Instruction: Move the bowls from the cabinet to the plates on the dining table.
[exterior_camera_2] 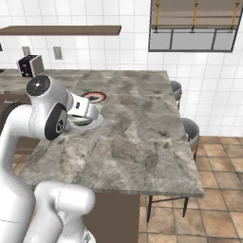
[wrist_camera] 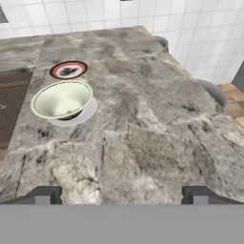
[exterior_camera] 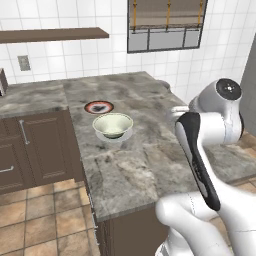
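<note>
— How many bowls are out on the grey-brown mottled stone dining table (exterior_camera: pixel 150 165)?

— One: a deep cream-white ceramic bowl with a greenish inside (exterior_camera: pixel 113 125).

— And plates?

— Two. A flat white plate (wrist_camera: pixel 89 110) under that bowl, and a small round plate with a red rim and dark centre (exterior_camera: pixel 99 106) beside it.

— Seats?

— Two grey round stools (exterior_camera_2: pixel 191 129) along the right side.

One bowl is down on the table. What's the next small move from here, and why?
Probably back the open gripper away from the dining table and head off for the second bowl. The cream bowl already sits on the white plate, the red-rimmed plate behind it holds nothing, and the fingers stand wide apart with nothing between them.
</note>
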Robot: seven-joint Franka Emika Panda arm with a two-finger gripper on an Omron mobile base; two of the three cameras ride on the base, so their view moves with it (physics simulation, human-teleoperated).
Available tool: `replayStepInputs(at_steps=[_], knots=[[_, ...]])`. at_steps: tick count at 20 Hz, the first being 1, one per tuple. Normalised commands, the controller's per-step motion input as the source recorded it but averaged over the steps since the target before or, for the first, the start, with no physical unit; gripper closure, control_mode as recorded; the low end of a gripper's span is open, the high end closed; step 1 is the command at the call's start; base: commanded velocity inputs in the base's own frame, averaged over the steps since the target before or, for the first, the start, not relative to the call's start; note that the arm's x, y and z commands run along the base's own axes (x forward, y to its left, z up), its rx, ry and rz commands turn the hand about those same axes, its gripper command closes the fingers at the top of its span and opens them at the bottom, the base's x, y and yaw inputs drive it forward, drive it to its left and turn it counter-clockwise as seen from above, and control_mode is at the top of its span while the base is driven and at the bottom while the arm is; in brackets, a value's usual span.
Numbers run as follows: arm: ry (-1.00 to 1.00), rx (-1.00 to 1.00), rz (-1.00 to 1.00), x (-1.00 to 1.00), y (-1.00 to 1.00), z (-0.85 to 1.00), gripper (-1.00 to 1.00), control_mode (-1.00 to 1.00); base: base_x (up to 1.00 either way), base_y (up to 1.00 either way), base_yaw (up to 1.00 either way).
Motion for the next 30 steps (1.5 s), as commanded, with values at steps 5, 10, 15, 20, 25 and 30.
replayStepInputs(at_steps=[5,10,15,20,25,30], knots=[[-0.08,0.07,0.00,-0.24,0.00,0.32,-1.00,-1.00,0.00,0.00,0.00],[-0.08,0.04,-0.01,-0.29,-0.01,0.30,-1.00,-1.00,0.00,0.00,0.00],[-0.12,0.00,-0.01,-0.29,-0.04,0.25,-1.00,-1.00,0.00,0.00,0.00],[-0.10,0.00,-0.01,-0.29,-0.02,0.19,-1.00,-1.00,0.00,0.00,0.00],[-0.06,0.00,-0.02,-0.25,-0.02,0.17,-1.00,-1.00,0.00,0.00,0.00],[-0.06,0.00,-0.02,-0.29,-0.04,0.16,-1.00,-1.00,0.00,0.00,0.00]])
